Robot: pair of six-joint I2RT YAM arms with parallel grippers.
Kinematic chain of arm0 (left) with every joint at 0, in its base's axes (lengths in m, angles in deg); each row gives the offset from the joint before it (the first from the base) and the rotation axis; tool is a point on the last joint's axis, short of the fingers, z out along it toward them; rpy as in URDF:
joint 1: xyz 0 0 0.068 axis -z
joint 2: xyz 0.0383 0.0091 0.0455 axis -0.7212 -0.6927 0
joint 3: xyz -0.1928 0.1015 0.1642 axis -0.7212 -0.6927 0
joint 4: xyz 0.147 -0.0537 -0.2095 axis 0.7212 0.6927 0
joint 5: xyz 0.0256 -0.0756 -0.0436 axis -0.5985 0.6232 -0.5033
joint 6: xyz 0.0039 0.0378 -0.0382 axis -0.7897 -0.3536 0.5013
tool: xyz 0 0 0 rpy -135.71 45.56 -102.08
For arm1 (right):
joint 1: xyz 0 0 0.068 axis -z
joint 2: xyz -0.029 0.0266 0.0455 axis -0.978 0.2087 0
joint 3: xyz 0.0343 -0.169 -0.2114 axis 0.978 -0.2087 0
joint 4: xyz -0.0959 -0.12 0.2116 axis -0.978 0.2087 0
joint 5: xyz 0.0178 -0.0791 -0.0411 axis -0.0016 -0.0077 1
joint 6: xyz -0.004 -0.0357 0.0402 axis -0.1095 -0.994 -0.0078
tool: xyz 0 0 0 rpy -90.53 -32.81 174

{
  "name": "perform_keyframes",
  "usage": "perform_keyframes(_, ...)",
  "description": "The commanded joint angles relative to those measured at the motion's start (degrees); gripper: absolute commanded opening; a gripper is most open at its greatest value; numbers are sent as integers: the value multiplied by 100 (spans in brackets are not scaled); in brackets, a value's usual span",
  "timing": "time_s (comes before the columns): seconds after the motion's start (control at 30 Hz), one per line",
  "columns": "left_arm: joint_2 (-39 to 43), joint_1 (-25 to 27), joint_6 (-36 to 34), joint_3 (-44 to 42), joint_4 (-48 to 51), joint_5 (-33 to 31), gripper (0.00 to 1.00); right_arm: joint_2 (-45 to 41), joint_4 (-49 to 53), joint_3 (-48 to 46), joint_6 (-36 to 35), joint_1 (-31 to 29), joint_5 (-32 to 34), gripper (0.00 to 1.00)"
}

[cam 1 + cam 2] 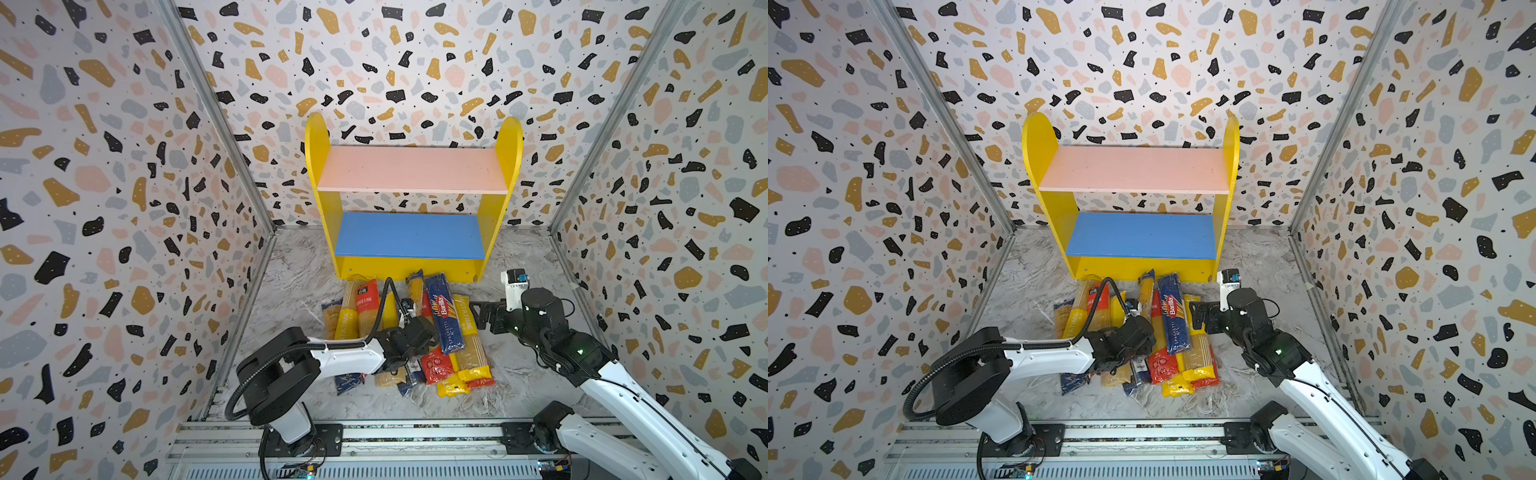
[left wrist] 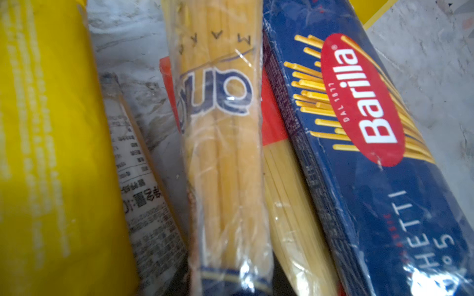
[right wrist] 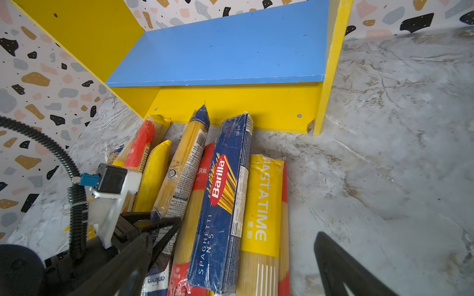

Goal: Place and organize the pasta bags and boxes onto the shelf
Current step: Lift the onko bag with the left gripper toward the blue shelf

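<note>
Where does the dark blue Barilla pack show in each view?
Top view: Barilla pack just below the shelf.
Top view: pack, same spot.
Left wrist: pack close up, red logo large.
Right wrist: pack, far end near shelf base.
Shared landmark: blue-tipped clear bag alongside it.

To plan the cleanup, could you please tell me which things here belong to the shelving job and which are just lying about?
Job: pasta packs, Barilla pack, shelf.
Lying about: nothing loose; only the mounting rail and patterned walls.
</note>
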Motion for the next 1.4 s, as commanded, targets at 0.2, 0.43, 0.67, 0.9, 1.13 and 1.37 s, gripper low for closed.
perform_keyframes(0.2, 779, 27, -712, 126, 611, -306, 7, -33, -54, 38, -37, -42, -11, 99)
perform_keyframes(0.43, 1106, 29, -998, 340, 793, -455, 0, -5, -46, 106, -29, -57, -2, 99)
perform_keyframes(0.67, 1482, 15, -1403, 815, 1356, -890, 0, 2, 16, 256, -42, -72, -26, 99)
perform_keyframes(0.9, 1790, -414, -1961, 1317, 1886, -1365, 0, 74, -88, 435, -96, -251, -247, 99)
perform_keyframes(1.13, 1886, -1289, -2761, 1649, 1806, -1225, 0, 306, -132, 713, -119, -473, -172, 99)
perform_keyframes(1.37, 1440, -1912, -3549, 2186, 1673, -1287, 0, 577, -177, 940, -168, -568, -137, 99)
